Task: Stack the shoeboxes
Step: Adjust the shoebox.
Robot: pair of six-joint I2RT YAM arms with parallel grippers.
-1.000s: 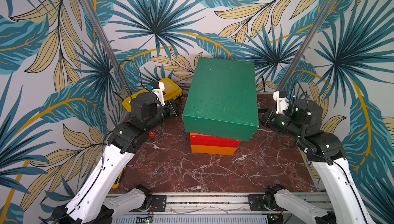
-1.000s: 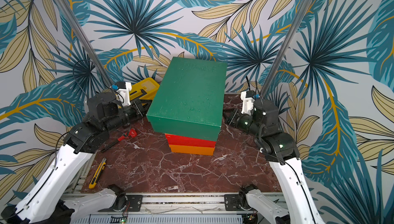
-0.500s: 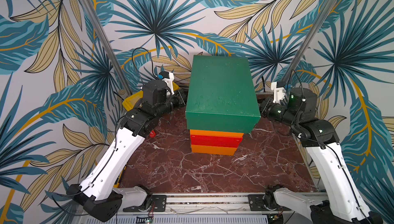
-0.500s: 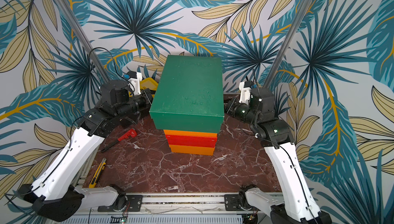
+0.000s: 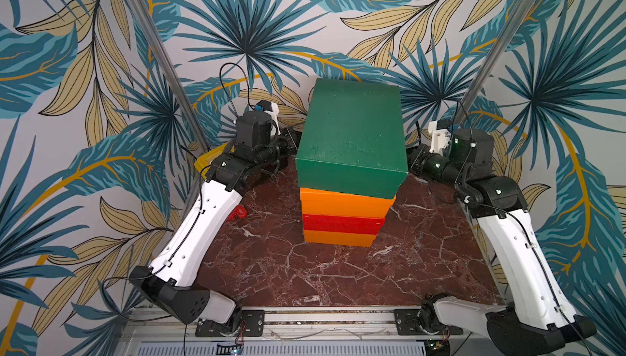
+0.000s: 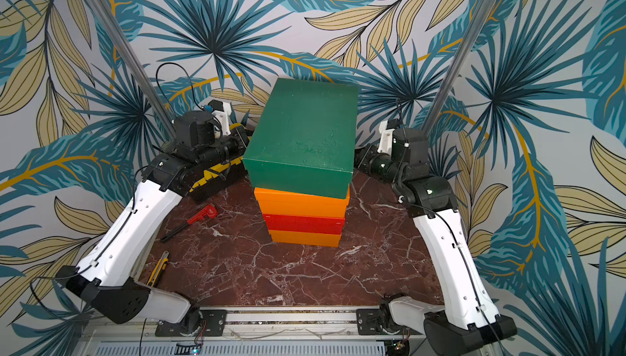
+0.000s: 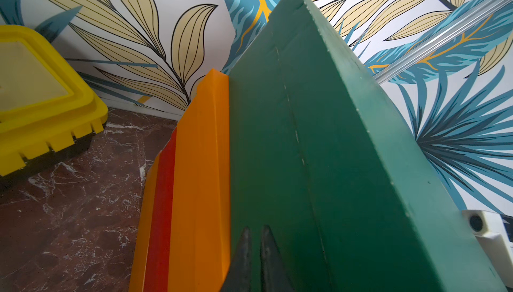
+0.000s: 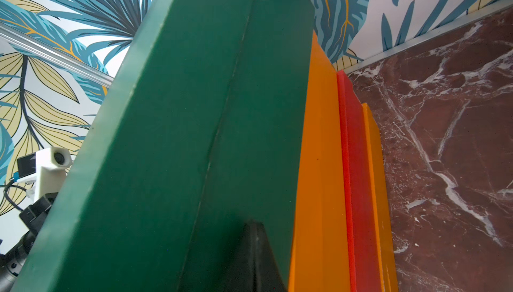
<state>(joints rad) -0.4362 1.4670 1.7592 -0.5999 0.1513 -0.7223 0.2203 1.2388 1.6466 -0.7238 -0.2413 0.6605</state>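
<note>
Your left gripper (image 7: 254, 257) keeps its tapered black fingers nearly together, holding nothing, with the tips against the green box's (image 5: 352, 137) matte cardboard side. Your right gripper (image 8: 254, 251) is closed and empty, pressing the opposite side. The green box sits on the upper orange box (image 5: 345, 202), red box (image 5: 342, 224) and lower orange box (image 5: 338, 238). Bare marble table (image 5: 305, 276) lies in front, and a ribbed yellow toolbox (image 7: 41, 104) stands near your left.

marble table (image 6: 271, 276) | bottom orange shoebox (image 6: 305, 238); yellow toolbox (image 7: 47, 96); red wrench (image 6: 203, 213); utility knife (image 6: 159, 268)
</note>
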